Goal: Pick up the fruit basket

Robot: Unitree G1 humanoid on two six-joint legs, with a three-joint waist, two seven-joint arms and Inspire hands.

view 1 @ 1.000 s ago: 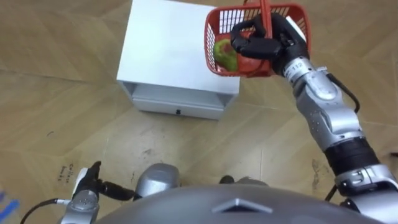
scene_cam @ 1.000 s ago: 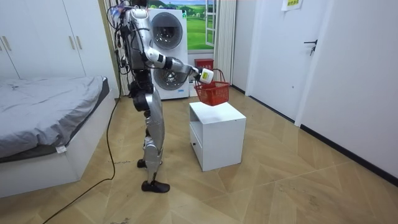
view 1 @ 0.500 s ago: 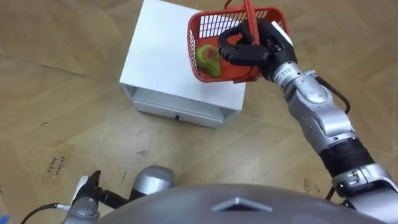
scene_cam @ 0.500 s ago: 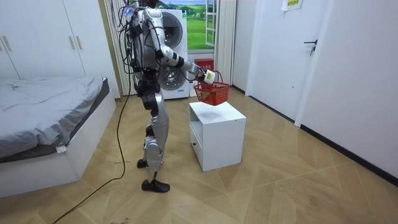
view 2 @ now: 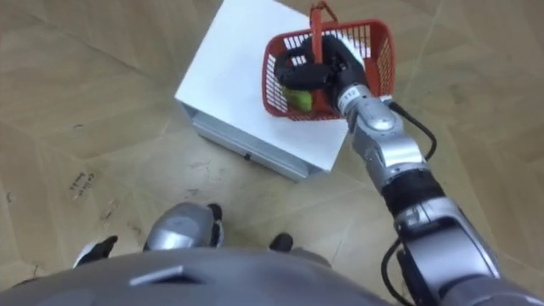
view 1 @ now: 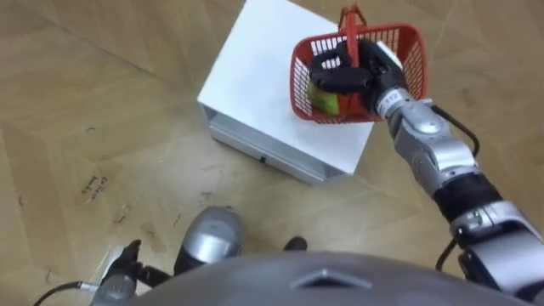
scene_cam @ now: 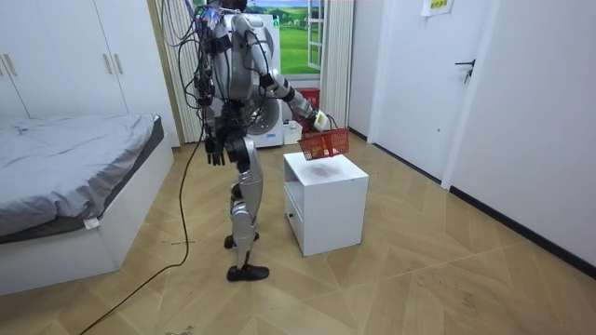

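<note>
A red plastic fruit basket (view 1: 374, 59) hangs in the air above the white cabinet (view 1: 268, 93), near its far right corner. My right hand (view 1: 347, 75) is shut on the basket's upright red handle (view 1: 349, 24). A green fruit (view 1: 321, 99) lies inside, partly hidden behind the hand. In the right eye view the basket (view 2: 367, 53) and right hand (view 2: 316, 66) stand the same way. The room view has me upright beside the cabinet (scene_cam: 326, 200), right arm stretched out with the basket (scene_cam: 324, 143) just over its top. My left hand (scene_cam: 214, 149) hangs at my hip.
The cabinet's drawer front (view 1: 263, 157) faces me. Wooden floor (view 1: 102, 102) lies open to my left. In the room view a bed (scene_cam: 65, 177) is on the left, a washing machine (scene_cam: 256, 56) stands behind me, and a closed door (scene_cam: 414, 84) on the right.
I have stepped closer to the cabinet, still holding the basket in my right hand. The eye views have shifted, so the cabinet now sits further right.
</note>
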